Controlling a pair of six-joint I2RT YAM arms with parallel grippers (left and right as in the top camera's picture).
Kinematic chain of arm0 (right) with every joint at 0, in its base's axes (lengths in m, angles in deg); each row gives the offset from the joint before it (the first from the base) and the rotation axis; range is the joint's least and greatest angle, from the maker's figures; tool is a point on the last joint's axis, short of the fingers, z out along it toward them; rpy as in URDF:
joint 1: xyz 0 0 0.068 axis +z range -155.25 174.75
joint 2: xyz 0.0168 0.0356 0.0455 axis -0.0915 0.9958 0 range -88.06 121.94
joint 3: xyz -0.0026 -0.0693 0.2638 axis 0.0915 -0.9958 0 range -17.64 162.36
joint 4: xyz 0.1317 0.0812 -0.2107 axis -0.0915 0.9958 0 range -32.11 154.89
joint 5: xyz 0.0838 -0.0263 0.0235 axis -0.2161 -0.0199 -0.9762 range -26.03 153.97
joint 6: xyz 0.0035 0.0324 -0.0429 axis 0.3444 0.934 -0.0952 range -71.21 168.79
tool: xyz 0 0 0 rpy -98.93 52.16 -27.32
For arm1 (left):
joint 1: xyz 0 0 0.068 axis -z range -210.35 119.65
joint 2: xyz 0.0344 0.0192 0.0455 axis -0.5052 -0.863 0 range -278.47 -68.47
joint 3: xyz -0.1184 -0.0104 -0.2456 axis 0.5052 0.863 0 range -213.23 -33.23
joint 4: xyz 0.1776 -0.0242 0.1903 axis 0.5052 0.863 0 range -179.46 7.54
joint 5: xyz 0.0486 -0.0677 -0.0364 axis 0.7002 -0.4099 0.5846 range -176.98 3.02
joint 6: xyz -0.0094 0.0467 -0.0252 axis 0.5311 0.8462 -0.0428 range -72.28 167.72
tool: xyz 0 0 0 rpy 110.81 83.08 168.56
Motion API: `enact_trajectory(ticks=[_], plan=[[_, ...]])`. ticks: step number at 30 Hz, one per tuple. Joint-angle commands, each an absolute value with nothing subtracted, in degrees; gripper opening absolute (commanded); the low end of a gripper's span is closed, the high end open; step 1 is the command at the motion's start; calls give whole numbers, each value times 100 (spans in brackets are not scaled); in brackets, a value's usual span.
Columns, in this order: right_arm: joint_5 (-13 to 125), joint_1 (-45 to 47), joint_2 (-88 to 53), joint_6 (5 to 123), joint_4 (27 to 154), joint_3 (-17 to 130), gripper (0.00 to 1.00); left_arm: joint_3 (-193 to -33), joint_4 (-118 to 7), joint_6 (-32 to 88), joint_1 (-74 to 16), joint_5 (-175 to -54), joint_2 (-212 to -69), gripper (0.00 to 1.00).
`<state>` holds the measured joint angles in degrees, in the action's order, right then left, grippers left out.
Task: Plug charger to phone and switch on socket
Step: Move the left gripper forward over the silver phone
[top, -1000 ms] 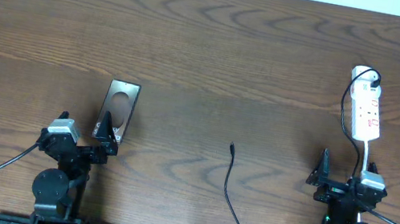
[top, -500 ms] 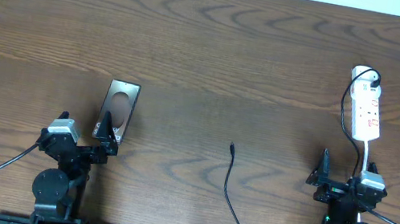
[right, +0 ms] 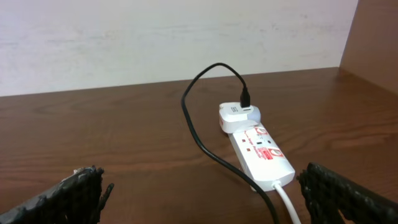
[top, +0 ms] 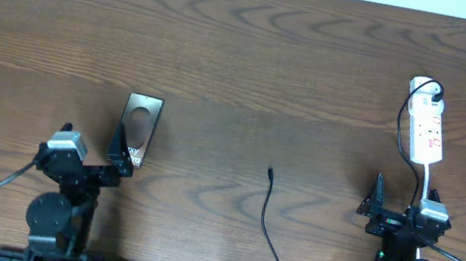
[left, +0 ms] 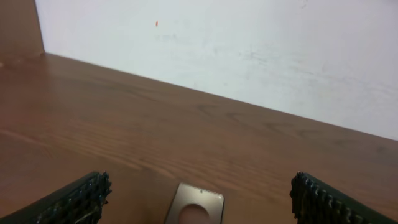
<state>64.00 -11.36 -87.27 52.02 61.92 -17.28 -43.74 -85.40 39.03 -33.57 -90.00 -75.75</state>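
2 grippers, the left (top: 122, 152) rising and the right (top: 375, 204) at rest, have their fingers spread wide, holding nothing, at the near edge of a brown wood-grain table (top: 247, 47). The slim, glossy dark rectangular phone (top: 141, 120) lies just ahead of the left gripper. The long thin black charger cable (top: 268, 214) curls across mid-table, its plug tip (top: 271, 168) well apart from the phone. The white elongated power strip with red markings (top: 426, 133) lies beyond the right gripper.
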Motion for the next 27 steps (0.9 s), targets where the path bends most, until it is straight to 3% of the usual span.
enact_trajectory(ticks=[1,8,22,27], plan=[[6468,-1084,-8773,5132,6219,-1732,99,-4938,-8558,4312,-3379,-9011,-8225,95],[6468,-1084,-8773,5132,6219,-1732,99,-6511,-8274,4520,-3379,-9484,-10603,95],[6468,-1084,-8773,5132,6219,-1732,99,-11705,-3575,5025,-3381,-9656,-15184,95],[6468,-1084,-8773,5132,6219,-1732,99,-12277,-2582,5204,-3381,-9514,-15905,95]])
